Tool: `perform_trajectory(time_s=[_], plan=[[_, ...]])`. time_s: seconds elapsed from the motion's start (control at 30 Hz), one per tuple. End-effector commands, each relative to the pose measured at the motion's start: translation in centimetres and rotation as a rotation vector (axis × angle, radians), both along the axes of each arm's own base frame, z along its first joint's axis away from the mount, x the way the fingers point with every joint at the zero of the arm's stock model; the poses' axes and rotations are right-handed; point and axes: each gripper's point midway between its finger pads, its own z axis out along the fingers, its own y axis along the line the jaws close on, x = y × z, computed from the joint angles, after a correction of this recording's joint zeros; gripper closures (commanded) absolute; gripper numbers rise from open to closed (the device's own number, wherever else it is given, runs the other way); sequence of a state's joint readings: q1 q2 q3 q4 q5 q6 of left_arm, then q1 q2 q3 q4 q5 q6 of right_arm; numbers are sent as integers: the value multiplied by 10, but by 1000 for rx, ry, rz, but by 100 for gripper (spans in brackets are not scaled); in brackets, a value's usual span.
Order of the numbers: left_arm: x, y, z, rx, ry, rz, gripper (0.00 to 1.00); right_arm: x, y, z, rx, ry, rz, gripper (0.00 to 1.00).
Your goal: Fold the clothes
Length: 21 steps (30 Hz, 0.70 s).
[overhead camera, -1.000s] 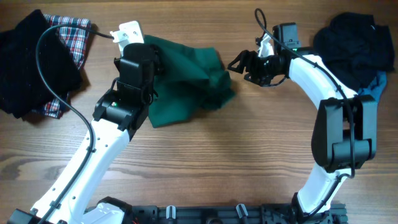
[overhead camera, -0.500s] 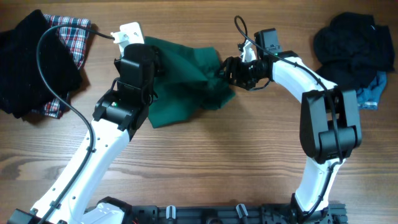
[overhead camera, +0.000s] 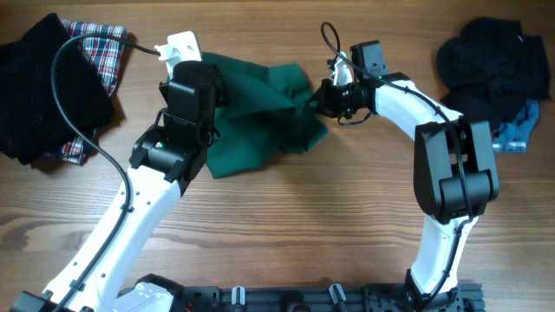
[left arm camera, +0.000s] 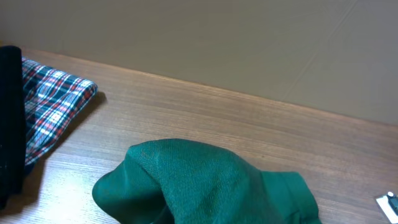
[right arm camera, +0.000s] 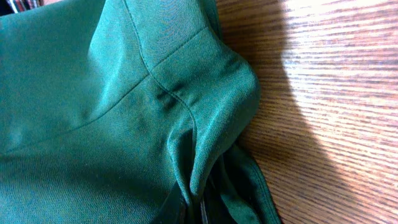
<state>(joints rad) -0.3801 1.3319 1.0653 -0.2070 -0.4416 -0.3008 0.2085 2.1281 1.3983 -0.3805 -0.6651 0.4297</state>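
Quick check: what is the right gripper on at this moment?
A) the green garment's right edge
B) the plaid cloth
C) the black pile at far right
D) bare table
A: the right gripper sits shut at the right edge of the green garment, and its wrist view shows green fabric bunched at its fingers.

A robotics lab station: two white-and-black arms (overhead camera: 147, 199) rise from a black rail (overhead camera: 303, 299) at the edge of a wood-grain bench (overhead camera: 347, 217). A bare beige wall (left arm camera: 217, 43) stands behind, and a heap of dark garments (overhead camera: 490, 61) lies well right of the right gripper (overhead camera: 316, 100).
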Motion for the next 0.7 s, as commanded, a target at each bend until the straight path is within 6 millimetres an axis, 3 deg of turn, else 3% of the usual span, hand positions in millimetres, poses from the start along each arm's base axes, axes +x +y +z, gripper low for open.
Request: perform_trajectory(time_s=[0.0,0.13,0.27,0.4,0.57,0.67], plan=[[3,8,24,-11,-73,27,96,42,-12,72,-36,-215,-1,96],[7,29,36,-30,-116,81,96,71,-37,155,-195,-393,-14,96],[11,62,42,-43,-139,149,96,83,-62,220,-291,-507,-31,96],[20,83,47,-142,-169,129,96,85,-87,254,-329,-556,-65,96],[29,107,69,-308,-255,64,96,87,-114,277,-359,-609,-92,96],[30,106,82,-325,-273,19,96,86,-125,298,-376,-659,-99,95]])
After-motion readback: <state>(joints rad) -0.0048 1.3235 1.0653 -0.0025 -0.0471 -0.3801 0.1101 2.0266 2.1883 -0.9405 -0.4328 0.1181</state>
